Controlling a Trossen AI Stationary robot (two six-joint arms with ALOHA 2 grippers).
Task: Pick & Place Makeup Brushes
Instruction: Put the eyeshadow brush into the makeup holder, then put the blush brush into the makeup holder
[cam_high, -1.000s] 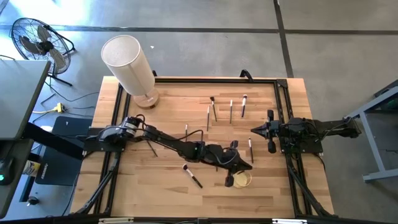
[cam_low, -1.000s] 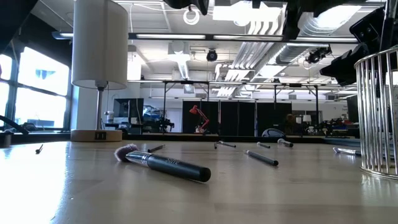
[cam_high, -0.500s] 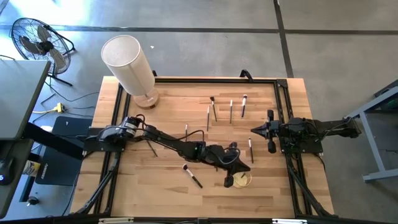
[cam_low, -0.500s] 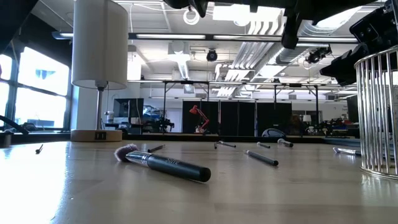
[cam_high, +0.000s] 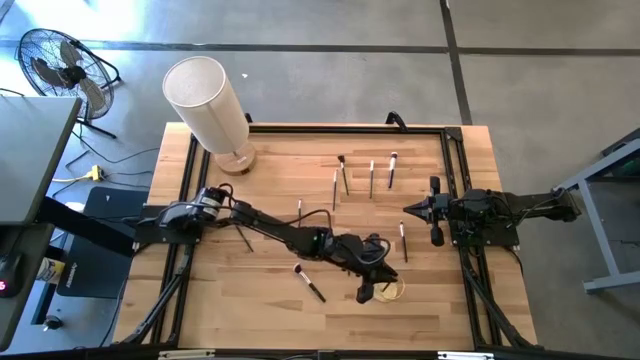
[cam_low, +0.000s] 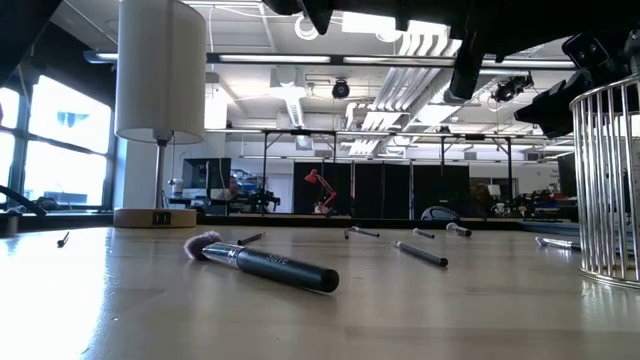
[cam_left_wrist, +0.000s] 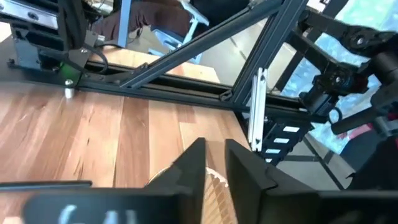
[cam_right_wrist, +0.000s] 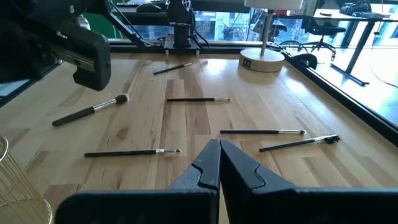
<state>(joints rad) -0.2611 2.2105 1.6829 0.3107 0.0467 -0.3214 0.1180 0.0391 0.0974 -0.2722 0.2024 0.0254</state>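
- A pale wooden table (cam_high: 270, 290) with a black metal frame (cam_high: 300, 128) along its edges stands on a grey concrete floor (cam_high: 330, 60) crossed by dark seams
- A table lamp with a white drum shade (cam_high: 205, 102) stands at the table's far left corner on a round wooden base (cam_low: 153, 216)
- A black floor fan (cam_high: 58, 62) stands on the floor beyond that corner
- Large windows (cam_low: 52, 140) let daylight in at one side
- Overhead, exposed pipes and ducts (cam_low: 400, 65) run under strip lights
- A red desk lamp (cam_low: 319, 187) stands far back in the room
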